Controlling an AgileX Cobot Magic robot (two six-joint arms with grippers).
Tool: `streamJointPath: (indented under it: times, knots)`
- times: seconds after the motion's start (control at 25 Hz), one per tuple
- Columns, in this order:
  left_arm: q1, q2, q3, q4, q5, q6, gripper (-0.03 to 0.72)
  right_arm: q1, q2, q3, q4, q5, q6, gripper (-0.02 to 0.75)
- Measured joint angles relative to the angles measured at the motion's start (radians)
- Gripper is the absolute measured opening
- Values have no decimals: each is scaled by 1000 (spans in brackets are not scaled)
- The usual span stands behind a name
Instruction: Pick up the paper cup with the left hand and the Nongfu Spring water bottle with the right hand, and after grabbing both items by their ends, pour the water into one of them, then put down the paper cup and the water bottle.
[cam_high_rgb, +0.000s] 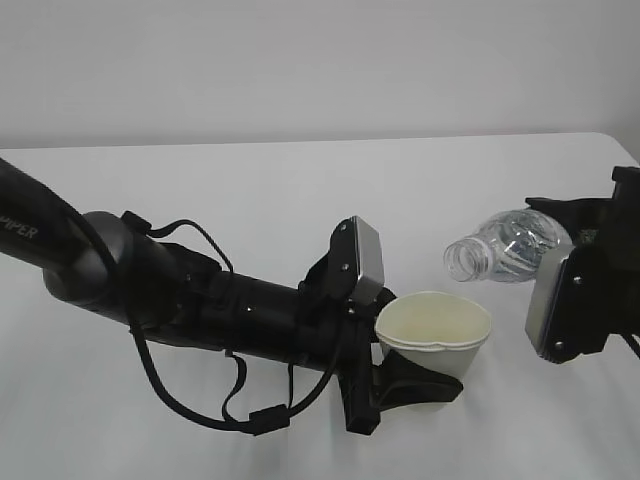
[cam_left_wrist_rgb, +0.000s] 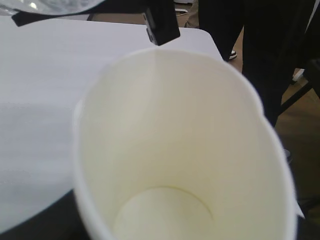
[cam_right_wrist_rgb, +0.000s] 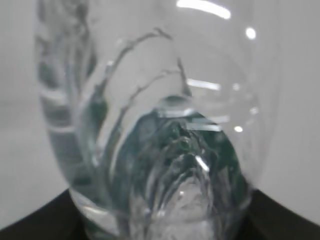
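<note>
The white paper cup (cam_high_rgb: 435, 325) is held off the table, upright and leaning slightly, with my left gripper (cam_high_rgb: 425, 385) shut on its lower part. In the left wrist view the paper cup (cam_left_wrist_rgb: 175, 150) fills the frame; its cream inside shows no liquid. The clear Nongfu Spring water bottle (cam_high_rgb: 505, 247) lies nearly level in the air, its open mouth pointing left just above and right of the cup's rim. My right gripper (cam_high_rgb: 556, 240) is shut on its base end. The bottle (cam_right_wrist_rgb: 165, 125) fills the right wrist view, green label showing through. I cannot make out the water.
The white table (cam_high_rgb: 250, 200) spreads under both arms. In the left wrist view the table's (cam_left_wrist_rgb: 35, 75) far edge ends near a brown floor (cam_left_wrist_rgb: 300, 135) and dark legs at the right.
</note>
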Motion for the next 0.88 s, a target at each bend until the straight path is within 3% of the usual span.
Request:
streamJointPath:
  times: [0.88]
  knots:
    - [0, 0, 0, -4, 0, -2, 421, 0, 0, 0, 7, -19, -57, 419]
